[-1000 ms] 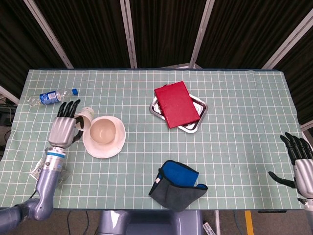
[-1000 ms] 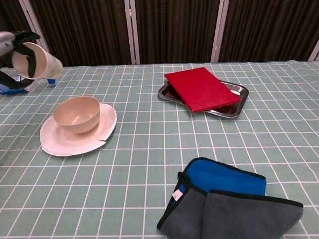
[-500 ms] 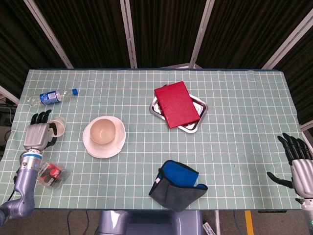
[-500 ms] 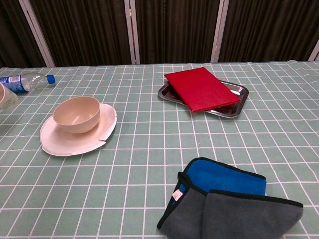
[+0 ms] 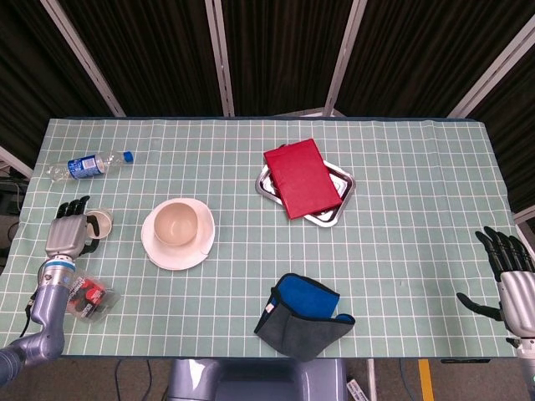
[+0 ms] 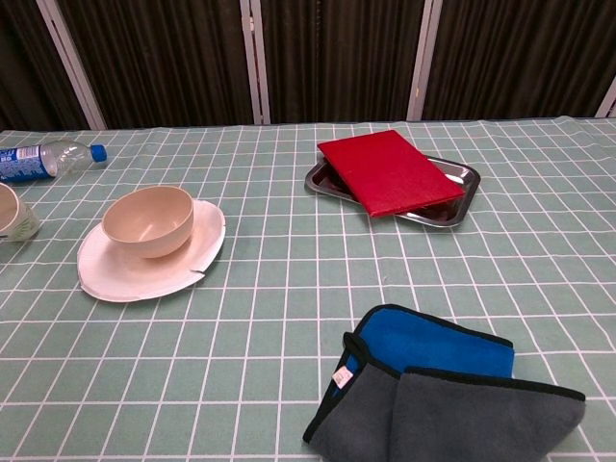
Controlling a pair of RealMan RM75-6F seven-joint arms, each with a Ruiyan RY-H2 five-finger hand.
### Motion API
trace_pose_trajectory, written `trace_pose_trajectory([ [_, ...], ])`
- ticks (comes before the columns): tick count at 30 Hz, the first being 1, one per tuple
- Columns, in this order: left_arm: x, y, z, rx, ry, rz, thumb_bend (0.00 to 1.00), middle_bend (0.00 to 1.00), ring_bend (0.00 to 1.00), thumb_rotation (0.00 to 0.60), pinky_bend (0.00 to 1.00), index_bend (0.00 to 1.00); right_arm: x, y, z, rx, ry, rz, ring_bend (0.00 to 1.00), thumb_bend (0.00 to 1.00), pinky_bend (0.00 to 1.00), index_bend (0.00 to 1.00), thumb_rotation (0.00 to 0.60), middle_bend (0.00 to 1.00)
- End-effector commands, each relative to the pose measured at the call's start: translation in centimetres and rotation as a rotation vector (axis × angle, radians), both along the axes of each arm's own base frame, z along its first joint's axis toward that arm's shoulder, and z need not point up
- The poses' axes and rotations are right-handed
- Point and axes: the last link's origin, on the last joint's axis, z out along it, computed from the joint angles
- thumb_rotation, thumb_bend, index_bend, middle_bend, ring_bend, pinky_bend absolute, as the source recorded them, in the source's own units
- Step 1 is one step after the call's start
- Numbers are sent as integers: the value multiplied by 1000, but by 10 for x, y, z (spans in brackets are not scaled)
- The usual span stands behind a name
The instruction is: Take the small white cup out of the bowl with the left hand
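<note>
The small white cup point(image 5: 100, 224) is outside the bowl, low over the table near its left edge, to the left of the plate. My left hand point(image 5: 68, 236) grips it from the left side. In the chest view only part of the cup point(image 6: 13, 216) shows at the left border, and the hand is cut off. The beige bowl point(image 5: 176, 224) stands empty on a white plate point(image 5: 172, 256); the chest view shows the bowl point(image 6: 149, 219) too. My right hand point(image 5: 512, 282) hangs off the table's right front corner, fingers spread, holding nothing.
A plastic water bottle point(image 5: 86, 164) lies at the back left. A red packet point(image 5: 86, 295) lies beside my left forearm. A red book point(image 5: 300, 177) rests on a metal tray point(image 5: 344, 183). A blue and grey cloth point(image 5: 305, 316) lies at the front centre.
My left hand carried the cup from beside the bowl out to the left, then lowered it close to the table. The right hand has barely moved.
</note>
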Motion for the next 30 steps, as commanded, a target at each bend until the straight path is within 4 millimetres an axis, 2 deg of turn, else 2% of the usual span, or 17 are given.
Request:
trace_pose_trajectory([
  [1, 1, 0, 4, 11, -6, -5, 463, 0, 0, 600, 0, 438, 0, 0, 0, 0, 0, 1, 0, 33, 0, 37, 600, 0],
  [7, 4, -1, 11, 29, -16, -18, 300, 0, 0, 600, 0, 269, 0, 0, 0, 1, 0, 1, 0, 34, 0, 37, 600, 0],
  [14, 5, -4, 13, 26, -20, -16, 285, 0, 0, 600, 0, 209, 0, 1, 0, 0, 1, 2, 0, 33, 0, 37, 600, 0],
  [17, 12, -9, 19, 57, -51, -48, 277, 0, 0, 600, 0, 170, 0, 0, -1, 3, 5, 0, 0, 34, 0, 37, 600, 0],
  [22, 32, -35, 37, 121, -108, -155, 276, 0, 0, 600, 0, 161, 0, 0, -2, 3, 8, -2, 0, 33, 0, 37, 600, 0],
  [25, 43, -63, 51, 191, -146, -210, 275, 0, 0, 600, 0, 159, -1, -1, -1, 1, 8, -4, 0, 34, 0, 37, 600, 0],
  [30, 42, -104, 67, 268, -101, -213, 262, 0, 0, 600, 0, 101, -2, -2, -3, 5, 14, -12, 0, 33, 0, 37, 600, 0],
])
